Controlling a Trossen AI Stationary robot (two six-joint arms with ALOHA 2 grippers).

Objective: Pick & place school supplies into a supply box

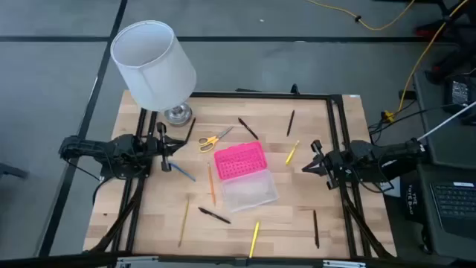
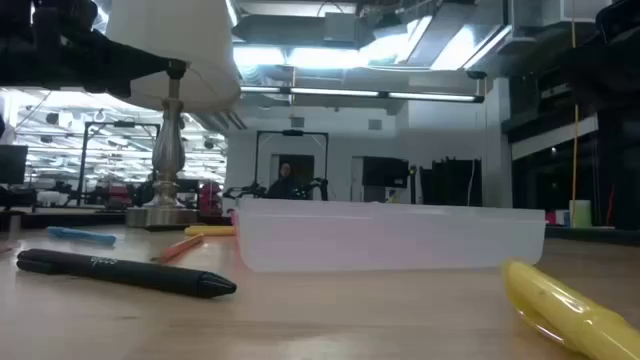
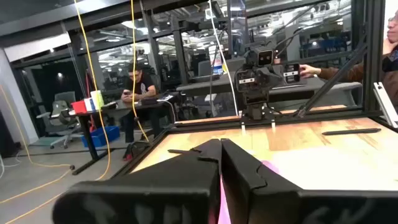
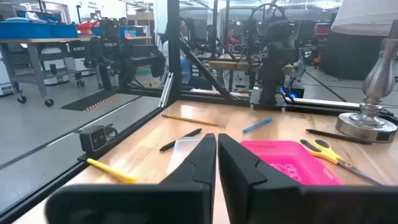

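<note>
Now both arms idle w/ supply box (image 1: 245, 177) open, fingers closed.

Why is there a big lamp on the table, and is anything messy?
The lamp at the table's far left corner isn't a school supply. Pens and pencils lie scattered around the open supply box, none inside yet; its pink lid is flipped back.

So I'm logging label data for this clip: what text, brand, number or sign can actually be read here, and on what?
None can be read.
Black pen: pale print on its barrel, too small to read.
Pink lid of the supply box: only a dot grid, no words.
Black equipment beside the table: a white mark, too blurred to read.
</note>
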